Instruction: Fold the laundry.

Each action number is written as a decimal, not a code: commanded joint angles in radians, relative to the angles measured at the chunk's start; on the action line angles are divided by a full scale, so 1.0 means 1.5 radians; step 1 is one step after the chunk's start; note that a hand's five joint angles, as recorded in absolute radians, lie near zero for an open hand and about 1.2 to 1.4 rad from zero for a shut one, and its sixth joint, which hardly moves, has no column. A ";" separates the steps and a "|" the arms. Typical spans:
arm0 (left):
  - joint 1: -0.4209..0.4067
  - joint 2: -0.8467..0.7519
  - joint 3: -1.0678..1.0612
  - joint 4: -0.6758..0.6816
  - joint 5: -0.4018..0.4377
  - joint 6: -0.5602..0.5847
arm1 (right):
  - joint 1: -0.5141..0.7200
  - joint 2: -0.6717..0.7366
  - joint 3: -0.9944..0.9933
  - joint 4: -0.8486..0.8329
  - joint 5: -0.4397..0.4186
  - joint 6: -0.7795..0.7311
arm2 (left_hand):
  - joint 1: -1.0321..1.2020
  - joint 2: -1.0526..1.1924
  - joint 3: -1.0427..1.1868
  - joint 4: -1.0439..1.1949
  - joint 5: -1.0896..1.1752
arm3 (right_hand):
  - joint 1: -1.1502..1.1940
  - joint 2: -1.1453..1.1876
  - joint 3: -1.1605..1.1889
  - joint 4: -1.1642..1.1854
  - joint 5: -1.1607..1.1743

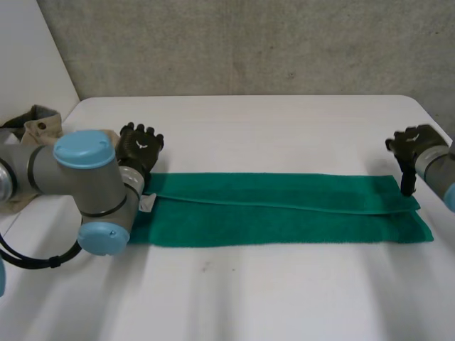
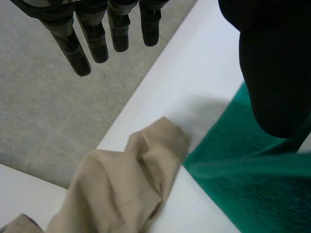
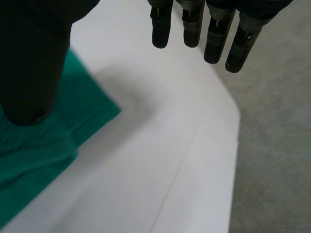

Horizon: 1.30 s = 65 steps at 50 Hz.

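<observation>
Reaching straight out from the palm, the fingers (image 2: pixel 97 43) of the left hand (image 1: pixel 140 148) are slightly spread and hold nothing. Its thumb (image 2: pixel 277 73) hangs apart from them over the left end of the green towel (image 1: pixel 284 213). Whether the thumb tip touches the cloth cannot be told. The right hand (image 1: pixel 412 145) is posed the same way, with straight fingers (image 3: pixel 214 39) a little apart over bare table and nothing between them. Its thumb points down at the towel's far right corner, and contact there is hard to judge as well.

The towel lies as a long strip from left to right across the middle of the white table (image 1: pixel 284 298), folded lengthwise. The upper layer stops short, so a band of the lower layer shows along the near side. The left hand is at the strip's far left end and the right hand at its far right end.

A beige garment (image 2: pixel 121 189) lies crumpled at the table's left edge, just beside the towel's left end. In the head view most of it is hidden behind the left arm (image 1: pixel 85 170) and cut off at the side. That arm also covers the towel's near left corner. The right arm (image 1: pixel 437 170) is cut off at the frame edge. A grey wall (image 1: pixel 249 42) stands beyond the table's far edge, and a grey floor (image 3: pixel 277 145) shows past its right edge.
</observation>
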 commanded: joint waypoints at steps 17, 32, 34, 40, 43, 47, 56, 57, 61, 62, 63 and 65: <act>0.011 0.122 -0.184 -0.007 0.053 -0.002 | -0.047 -0.171 0.285 0.006 -0.177 -0.025 | -0.012 -0.019 -0.023 -0.019 -0.034 | -0.019 -0.030 -0.028 -0.039 -0.046; 0.044 -0.026 -0.036 0.000 0.067 -0.003 | -0.044 -0.072 0.248 -0.143 -0.168 -0.049 | 0.000 -0.007 -0.011 -0.006 -0.022 | -0.019 -0.030 -0.028 -0.039 -0.046; 0.045 -0.038 -0.017 0.010 0.074 -0.003 | -0.044 -0.054 0.225 -0.148 -0.167 -0.048 | 0.004 -0.003 -0.007 -0.003 -0.018 | -0.019 -0.030 -0.028 -0.039 -0.046; 0.045 -0.081 0.057 0.065 0.091 -0.002 | -0.043 -0.011 0.151 -0.188 -0.161 -0.035 | 0.020 0.012 0.009 0.013 -0.003 | -0.019 -0.030 -0.028 -0.039 -0.046; 0.046 -0.102 0.106 0.089 0.088 -0.003 | -0.042 0.008 0.102 -0.250 -0.123 -0.001 | 0.024 0.016 0.013 0.017 0.001 | -0.019 -0.030 -0.028 -0.039 -0.046; 0.051 -0.113 0.156 0.101 0.083 -0.003 | -0.042 0.028 0.048 -0.319 -0.061 0.060 | 0.034 0.026 0.023 0.027 0.011 | -0.019 -0.030 -0.028 -0.039 -0.046; 0.055 -0.082 0.099 0.097 0.084 -0.004 | -0.030 0.024 0.032 -0.269 -0.050 0.091 | 0.020 0.013 0.009 0.013 -0.002 | -0.019 -0.030 -0.028 -0.039 -0.046; 0.055 -0.074 0.090 0.097 0.084 -0.004 | -0.030 0.019 0.034 -0.262 -0.049 0.091 | 0.014 0.007 0.003 0.007 -0.008 | -0.019 -0.030 -0.028 -0.039 -0.046; 0.050 -0.036 0.022 0.095 0.086 -0.003 | -0.032 -0.024 0.062 -0.218 -0.055 0.089 | 0.008 0.001 -0.003 0.001 -0.014 | -0.019 -0.030 -0.028 -0.039 -0.046; 0.049 -0.029 0.007 0.095 0.086 -0.003 | -0.034 -0.044 0.075 -0.194 -0.060 0.084 | 0.008 0.001 -0.003 0.001 -0.014 | -0.019 -0.030 -0.028 -0.039 -0.046; 0.048 -0.014 -0.023 0.094 0.086 -0.002 | -0.034 -0.054 0.082 -0.181 -0.066 0.083 | 0.008 0.001 -0.003 0.001 -0.014 | -0.019 -0.030 -0.028 -0.039 -0.046; 0.048 0.005 -0.054 0.092 0.087 -0.002 | -0.035 -0.073 0.101 -0.152 -0.081 0.083 | 0.008 0.001 -0.003 0.001 -0.014 | -0.019 -0.030 -0.028 -0.039 -0.046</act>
